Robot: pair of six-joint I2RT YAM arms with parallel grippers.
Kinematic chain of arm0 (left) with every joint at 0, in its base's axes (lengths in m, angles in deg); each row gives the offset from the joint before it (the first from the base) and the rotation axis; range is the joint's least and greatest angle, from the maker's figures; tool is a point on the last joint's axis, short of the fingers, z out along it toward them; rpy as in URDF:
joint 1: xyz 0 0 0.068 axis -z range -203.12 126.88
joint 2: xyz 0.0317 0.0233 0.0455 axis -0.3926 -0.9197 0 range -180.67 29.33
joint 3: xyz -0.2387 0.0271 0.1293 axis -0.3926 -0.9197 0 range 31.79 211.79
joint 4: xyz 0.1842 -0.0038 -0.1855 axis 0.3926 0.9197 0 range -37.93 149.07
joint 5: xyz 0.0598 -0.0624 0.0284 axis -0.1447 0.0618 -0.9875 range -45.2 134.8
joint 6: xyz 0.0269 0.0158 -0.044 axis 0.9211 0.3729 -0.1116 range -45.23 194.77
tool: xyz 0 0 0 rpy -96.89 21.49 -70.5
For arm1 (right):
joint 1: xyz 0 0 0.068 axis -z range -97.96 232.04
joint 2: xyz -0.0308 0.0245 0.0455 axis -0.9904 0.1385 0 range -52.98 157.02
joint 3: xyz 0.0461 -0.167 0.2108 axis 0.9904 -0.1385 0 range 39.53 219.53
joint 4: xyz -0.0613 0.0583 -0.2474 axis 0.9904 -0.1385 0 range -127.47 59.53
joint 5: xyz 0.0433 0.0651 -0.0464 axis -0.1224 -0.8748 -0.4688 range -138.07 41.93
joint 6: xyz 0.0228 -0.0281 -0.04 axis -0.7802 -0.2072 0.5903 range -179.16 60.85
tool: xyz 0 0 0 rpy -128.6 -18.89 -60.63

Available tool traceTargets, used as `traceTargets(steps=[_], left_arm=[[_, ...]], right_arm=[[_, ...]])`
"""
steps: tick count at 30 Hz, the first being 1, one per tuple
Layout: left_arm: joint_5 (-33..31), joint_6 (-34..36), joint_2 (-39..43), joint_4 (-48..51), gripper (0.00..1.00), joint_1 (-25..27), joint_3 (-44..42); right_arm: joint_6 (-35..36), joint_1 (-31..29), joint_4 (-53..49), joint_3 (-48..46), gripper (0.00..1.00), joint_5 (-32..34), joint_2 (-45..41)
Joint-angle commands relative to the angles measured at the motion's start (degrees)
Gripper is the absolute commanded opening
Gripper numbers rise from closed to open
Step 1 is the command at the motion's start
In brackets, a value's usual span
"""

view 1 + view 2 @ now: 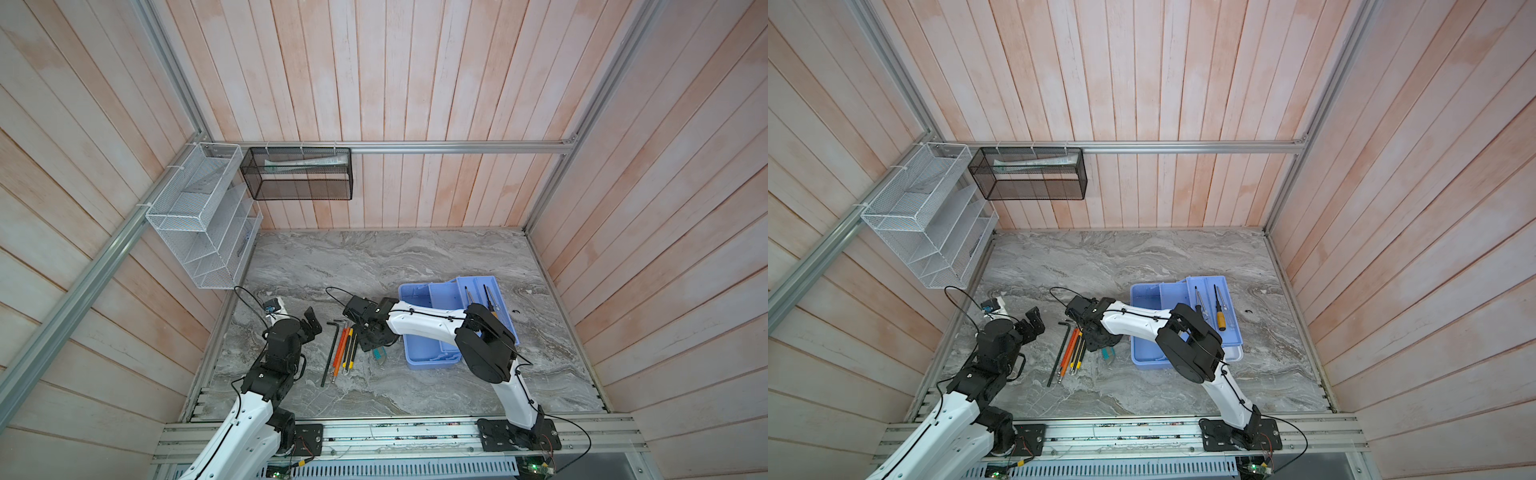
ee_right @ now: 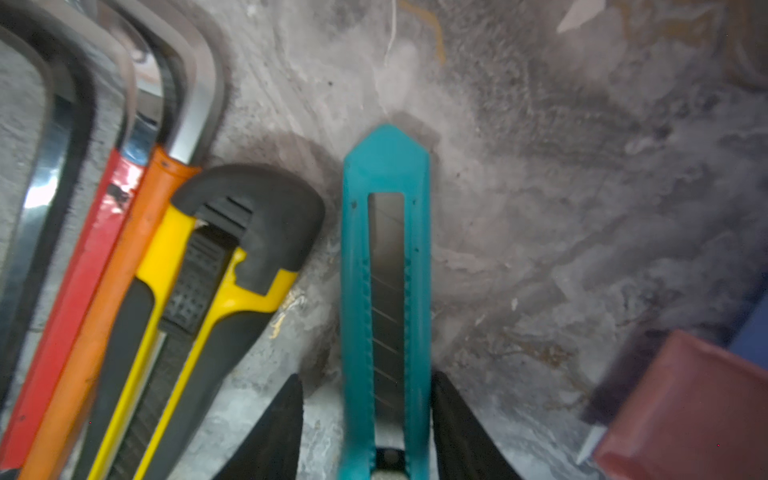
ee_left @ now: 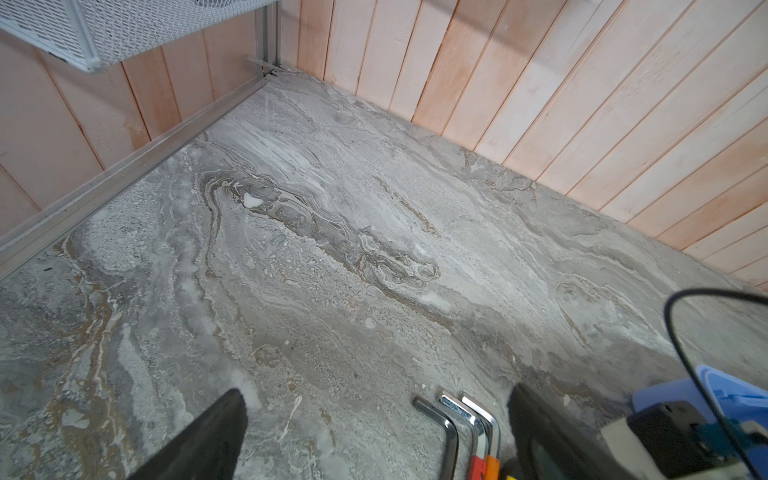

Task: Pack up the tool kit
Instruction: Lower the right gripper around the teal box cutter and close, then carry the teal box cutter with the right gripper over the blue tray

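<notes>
Teal utility knife (image 2: 386,166) is laid flat on table (image 2: 582,208), just beside yellow knife (image 2: 232,266), near blue box base (image 1: 428,359). R gripper (image 2: 368,376) is set astride it, jaws not yet shut; gap is seen on one side. L gripper (image 3: 374,395) is held wide apart, empty. Knife is judged light, stiff, thin, smooth plastic; may slip or spin. Long sides best pinched at mid body, not at end.

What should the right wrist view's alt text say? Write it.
A teal utility knife lies on the marble table between the open jaws of the right gripper. Beside it lie a yellow-black utility knife and hex keys.
</notes>
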Motion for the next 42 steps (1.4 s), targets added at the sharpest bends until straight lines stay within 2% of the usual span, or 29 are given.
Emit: traceTargets(steps=[1, 10, 15, 20, 29, 42], left_arm=[[0.25, -0.2, 0.61, 0.14, 1.0, -0.39, -1.03], [0.23, -0.16, 0.75, 0.17, 1.0, -0.37, -1.08], [0.35, -0.17, 0.69, 0.03, 1.0, -0.38, -1.07], [0.22, -0.16, 0.89, 0.1, 1.0, -0.39, -1.14], [0.27, -0.21, 0.93, 0.14, 1.0, -0.39, -1.15], [0.25, -0.16, 1.27, 0.21, 1.0, -0.35, -1.25]], right_arm=[[1.45, -0.19, -4.79, -0.71, 0.48, 2.19, 2.66], [2.48, -0.73, -5.61, 0.64, 0.4, 4.25, 5.06], [3.48, -0.8, -4.93, 1.17, 0.21, 4.36, 4.57], [3.79, -0.42, -6.51, 3.21, 0.08, 5.4, 2.56], [4.06, 0.3, -6.97, 4.42, 0.01, 4.67, -2.96], [5.11, 5.07, -8.24, 0.13, 0.0, 4.16, -14.12]])
